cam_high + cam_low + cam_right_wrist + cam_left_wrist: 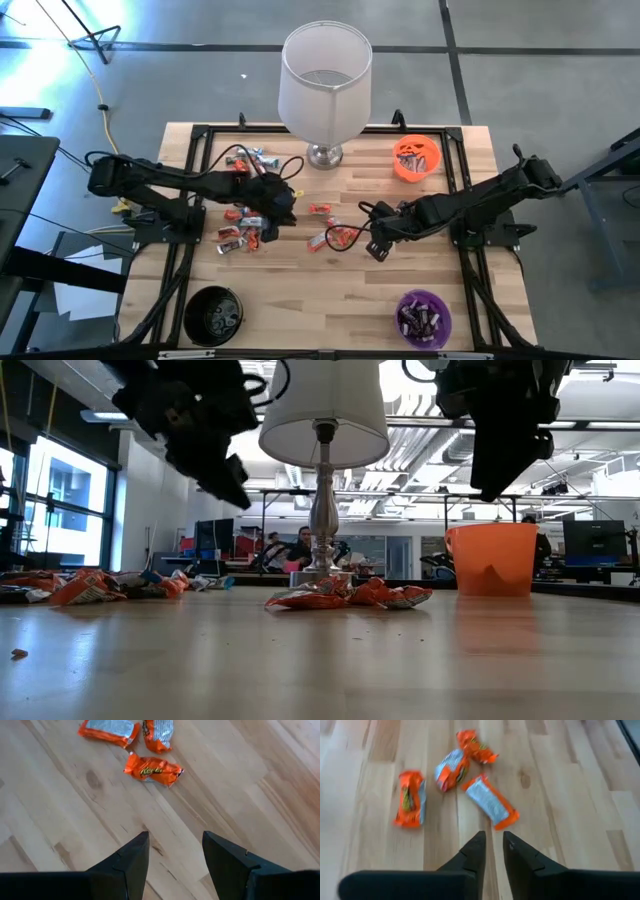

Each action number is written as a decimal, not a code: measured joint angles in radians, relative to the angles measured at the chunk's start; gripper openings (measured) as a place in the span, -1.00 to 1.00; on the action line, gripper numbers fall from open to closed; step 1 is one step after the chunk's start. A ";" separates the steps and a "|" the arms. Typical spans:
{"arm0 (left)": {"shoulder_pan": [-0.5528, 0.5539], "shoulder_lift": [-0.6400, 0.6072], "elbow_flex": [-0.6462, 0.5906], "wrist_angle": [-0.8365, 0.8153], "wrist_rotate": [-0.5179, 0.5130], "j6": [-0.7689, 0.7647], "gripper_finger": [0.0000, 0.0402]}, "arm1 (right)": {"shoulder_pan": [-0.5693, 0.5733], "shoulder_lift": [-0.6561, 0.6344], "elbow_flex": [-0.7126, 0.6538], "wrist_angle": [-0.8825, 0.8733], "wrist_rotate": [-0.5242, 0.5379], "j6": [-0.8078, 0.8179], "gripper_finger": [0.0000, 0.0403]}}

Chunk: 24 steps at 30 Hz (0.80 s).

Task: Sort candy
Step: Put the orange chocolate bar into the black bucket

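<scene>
Orange-wrapped candy lies on the wooden table in clusters: one at the centre (335, 237), one to its left (240, 235) and one farther back (250, 158). My left gripper (285, 205) hangs above the table between the left and centre clusters. Its wrist view shows several candies (490, 802) ahead of its fingers (494, 845), which stand a narrow gap apart with nothing between them. My right gripper (375, 245) hovers open just right of the centre cluster. An orange candy (152, 770) lies ahead of its fingers (175, 847). In the low view both grippers (230, 485) (495, 485) are clear of the tabletop.
A white-shaded lamp (325, 80) stands at the table's far middle. An orange bowl (416, 158) sits far right, a purple bowl (424, 315) holding candy near right, a black bowl (213, 312) near left. Bare wood lies along the near edge between the bowls.
</scene>
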 joint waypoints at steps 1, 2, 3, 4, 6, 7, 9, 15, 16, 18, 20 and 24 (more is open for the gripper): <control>-0.006 0.006 0.009 0.001 0.000 0.017 -0.68 | 0.000 0.000 0.000 0.000 -0.006 0.000 -0.10; -0.011 0.009 0.017 -0.001 0.000 0.030 -0.64 | 0.000 0.000 0.000 0.000 -0.010 0.000 -0.10; -0.016 0.012 0.025 -0.002 0.000 0.046 -0.61 | 0.000 0.000 0.000 0.000 -0.011 0.000 -0.10; -0.022 0.018 0.034 0.001 0.000 0.063 -0.57 | 0.000 0.000 0.000 0.000 -0.012 0.000 -0.10; -0.033 0.027 0.045 0.008 -0.002 0.097 -0.50 | 0.000 0.000 0.000 0.000 -0.014 -0.001 -0.10; -0.039 0.032 0.048 0.011 -0.002 0.106 -0.46 | 0.000 0.000 0.000 0.000 -0.014 -0.004 -0.10; -0.050 0.046 0.052 0.048 -0.002 0.122 -0.40 | 0.000 0.000 0.000 0.000 -0.014 -0.007 -0.10; -0.057 0.098 0.052 0.187 -0.024 0.097 -0.25 | 0.000 0.000 0.000 -0.007 -0.014 -0.008 -0.10; -0.056 0.110 0.052 0.228 -0.038 0.080 -0.24 | 0.000 0.000 0.000 -0.010 -0.014 -0.008 -0.10; -0.055 0.133 0.052 0.311 -0.082 0.025 -0.23 | 0.001 0.000 0.000 -0.016 -0.014 -0.008 -0.10; -0.055 0.153 0.052 0.358 -0.108 -0.047 -0.23 | 0.001 0.000 0.000 -0.026 -0.013 -0.009 -0.10; -0.055 0.184 0.052 0.390 -0.113 -0.084 -0.24 | 0.003 0.000 0.000 -0.048 -0.013 -0.009 -0.10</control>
